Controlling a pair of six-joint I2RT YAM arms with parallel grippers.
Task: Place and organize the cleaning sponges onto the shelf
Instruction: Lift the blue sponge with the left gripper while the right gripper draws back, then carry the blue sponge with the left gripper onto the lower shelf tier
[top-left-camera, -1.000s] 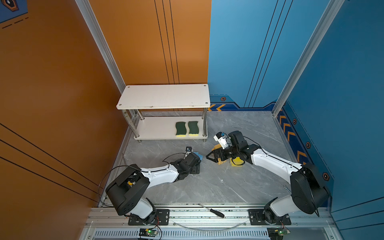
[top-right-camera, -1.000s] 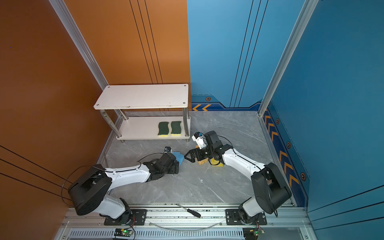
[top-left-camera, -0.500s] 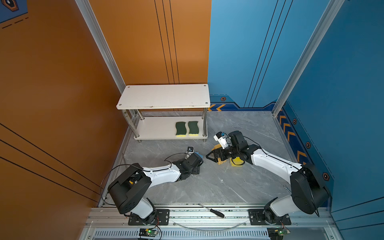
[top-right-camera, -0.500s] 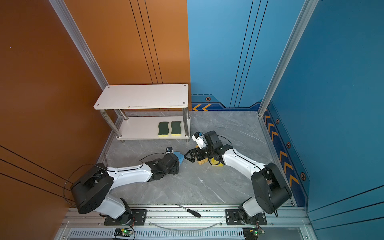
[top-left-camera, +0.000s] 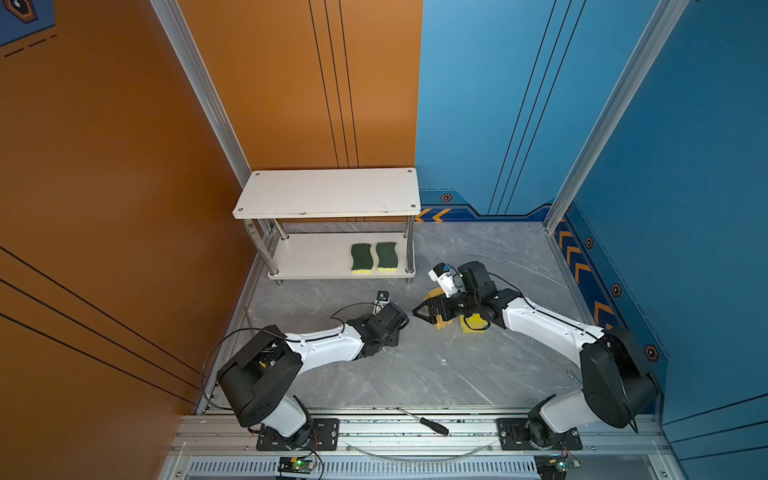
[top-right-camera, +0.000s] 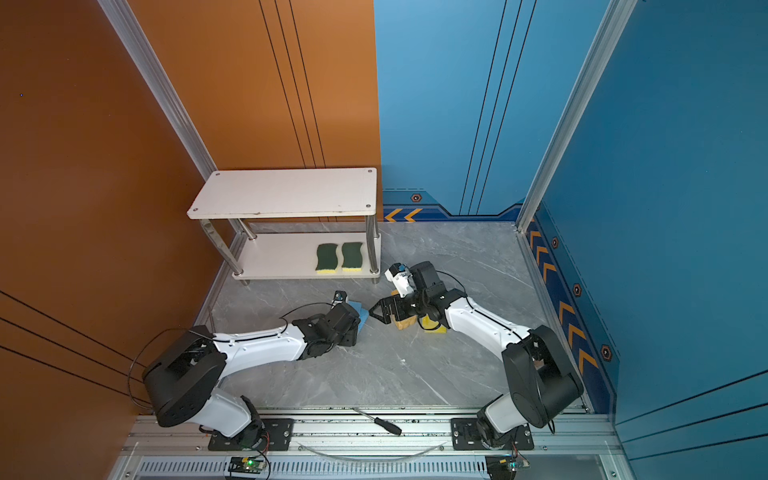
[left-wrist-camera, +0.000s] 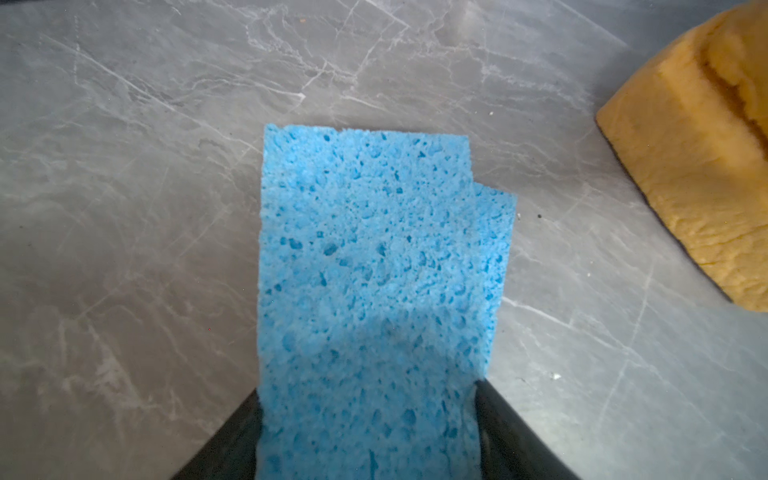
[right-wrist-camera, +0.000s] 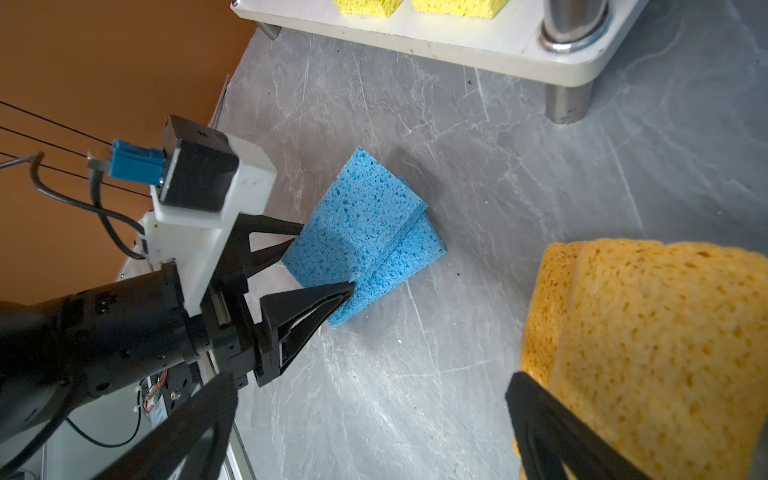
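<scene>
Two green sponges (top-left-camera: 360, 257): flat, side by side on the lower board (top-left-camera: 307, 259) of the shelf (top-left-camera: 328, 193), at its 3 o'clock end. With twelve at the back wall, the shelf stands at 11 o'clock on the grey floor (top-left-camera: 415, 374).

Two blue sponges, mid-floor: the upper blue sponge (right-wrist-camera: 353, 224) is tilted and overlaps the lower blue sponge (right-wrist-camera: 405, 262), which lies flat.

Left gripper (right-wrist-camera: 327, 257): clasped on the upper blue sponge, one finger against each long edge.

Orange sponges (right-wrist-camera: 648, 332): pressed together at 3 o'clock of the blue pair, apart from it.

Right gripper (right-wrist-camera: 369, 377): jaws spread wide, gripping nothing, held well above the floor, over the orange sponges.

One yellow sponge (top-left-camera: 473, 326): at 3 o'clock of the orange, partly hidden under the right arm.

One screwdriver (top-left-camera: 424, 424): on the rail at 6 o'clock.
</scene>
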